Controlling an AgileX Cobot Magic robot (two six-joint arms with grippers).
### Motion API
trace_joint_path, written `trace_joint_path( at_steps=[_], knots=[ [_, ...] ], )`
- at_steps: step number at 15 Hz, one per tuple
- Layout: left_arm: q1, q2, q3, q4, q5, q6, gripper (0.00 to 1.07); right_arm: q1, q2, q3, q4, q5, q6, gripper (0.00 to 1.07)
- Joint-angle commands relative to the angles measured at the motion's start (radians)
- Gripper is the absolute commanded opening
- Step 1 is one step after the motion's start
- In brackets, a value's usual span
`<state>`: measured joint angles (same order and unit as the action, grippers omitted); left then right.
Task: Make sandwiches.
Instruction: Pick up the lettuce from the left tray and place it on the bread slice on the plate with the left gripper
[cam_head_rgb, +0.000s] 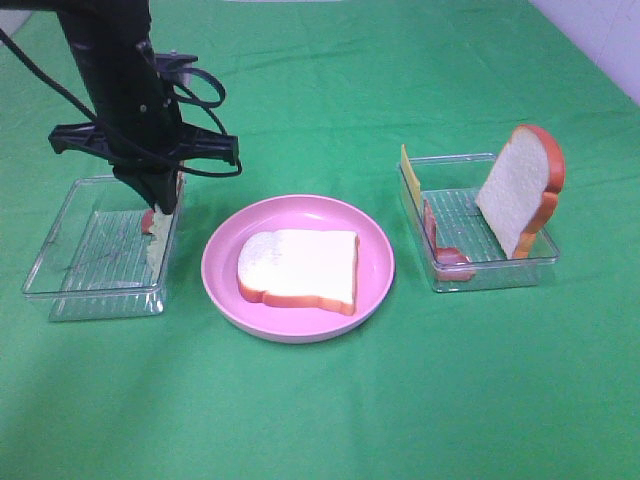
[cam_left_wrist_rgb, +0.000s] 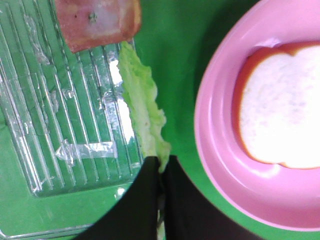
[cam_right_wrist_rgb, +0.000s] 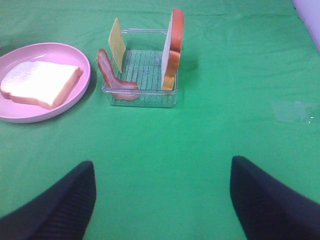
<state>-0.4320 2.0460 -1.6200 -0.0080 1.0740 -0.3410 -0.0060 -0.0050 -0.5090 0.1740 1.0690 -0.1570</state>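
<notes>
Green cloth (cam_head_rgb: 330, 400): over the whole table

Pink plate (cam_head_rgb: 222, 262): round, centre; holding one bread slice (cam_head_rgb: 300, 268), flat, long axis left to right, rounded top to the left

Left clear tray (cam_head_rgb: 85, 255): ribbed floor mostly bare; bacon piece (cam_left_wrist_rgb: 97, 22) at its far right corner

Right clear tray (cam_head_rgb: 490, 272): second bread slice (cam_head_rgb: 520, 190) standing on edge at its right end, domed top up and tilted right, white face to the left; bacon strip (cam_head_rgb: 440, 250) down the left wall, curling onto the near left floor; cheese slice (cam_head_rgb: 408, 178) upright at the far left corner

Left gripper (cam_head_rgb: 165, 205): above the left tray's right wall, clenched on the lettuce leaf (cam_left_wrist_rgb: 142, 110); leaf long and narrow, hanging down from the fingertips along that wall; contact with the tray not discernible

Right gripper (cam_right_wrist_rgb: 161, 165): released, fingers wide apart, nothing between them, over bare cloth on the near right
</notes>
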Motion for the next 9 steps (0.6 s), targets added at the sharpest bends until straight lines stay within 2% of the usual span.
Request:
trace_joint_path(
  at_steps=[1,3,4,7,8,9],
  knots=[
    [-0.002,-0.060,-0.008,-0.081,-0.015,0.052,0.00,-0.005,-0.016,0.001,0.000,-0.008,0.001,0.71],
    [-0.002,-0.094,-0.008,-0.214,-0.049,0.126,0.00,-0.005,-0.016,0.001,0.000,-0.008,0.001,0.71],
    [-0.002,-0.096,-0.008,-0.303,-0.071,0.186,0.00,-0.005,-0.016,0.001,0.000,-0.008,0.001,0.71],
    [-0.002,-0.078,-0.006,-0.648,-0.143,0.429,0.00,-0.005,-0.016,0.001,0.000,-0.008,0.001,0.71],
    [-0.002,-0.063,-0.006,-0.738,-0.145,0.496,0.00,-0.005,-0.016,0.001,0.000,-0.008,0.001,0.71],
    [-0.002,-0.045,-0.006,-0.809,-0.143,0.539,0.00,-0.005,-0.016,0.001,0.000,-0.008,0.001,0.71]
  ],
)
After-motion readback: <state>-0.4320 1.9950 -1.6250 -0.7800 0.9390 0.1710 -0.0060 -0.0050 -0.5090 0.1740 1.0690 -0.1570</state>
